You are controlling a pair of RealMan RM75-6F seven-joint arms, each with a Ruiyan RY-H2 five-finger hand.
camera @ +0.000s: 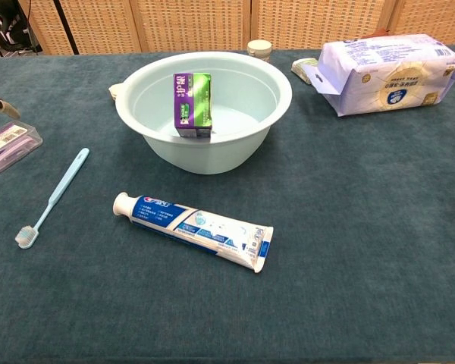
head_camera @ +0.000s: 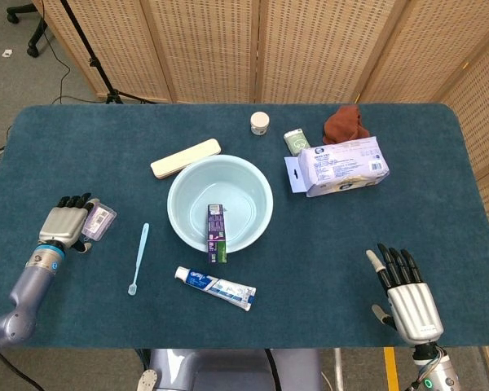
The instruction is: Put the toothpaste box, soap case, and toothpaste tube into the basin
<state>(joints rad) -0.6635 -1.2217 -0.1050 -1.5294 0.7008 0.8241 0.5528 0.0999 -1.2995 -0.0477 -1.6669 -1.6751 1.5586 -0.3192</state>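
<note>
The pale blue basin [head_camera: 182, 189] [camera: 280, 95] stands mid-table. Inside it, a green and purple toothpaste box [head_camera: 218, 233] [camera: 192, 104] leans against the near wall. In front of the basin lies the white and blue toothpaste tube [head_camera: 216, 287] [camera: 193, 230], cap to the left. The clear soap case [head_camera: 99, 221] [camera: 11, 144] with a purple bar lies flat at the left. My left hand [head_camera: 65, 221] moves just above the table, just left of it, fingers apart and holding nothing; in the chest view only a fingertip shows, at the left edge. Near the front right edge, my right hand [head_camera: 405, 295] hovers open and empty.
A light blue toothbrush [head_camera: 138, 258] [camera: 53, 196] lies between the soap case and the basin. Behind the basin are a cream oblong case [head_camera: 185, 157], a white jar [head_camera: 260, 123], a small green packet [head_camera: 296, 141], a wipes pack [head_camera: 344, 166] [camera: 387, 72] and a rust cloth [head_camera: 346, 124].
</note>
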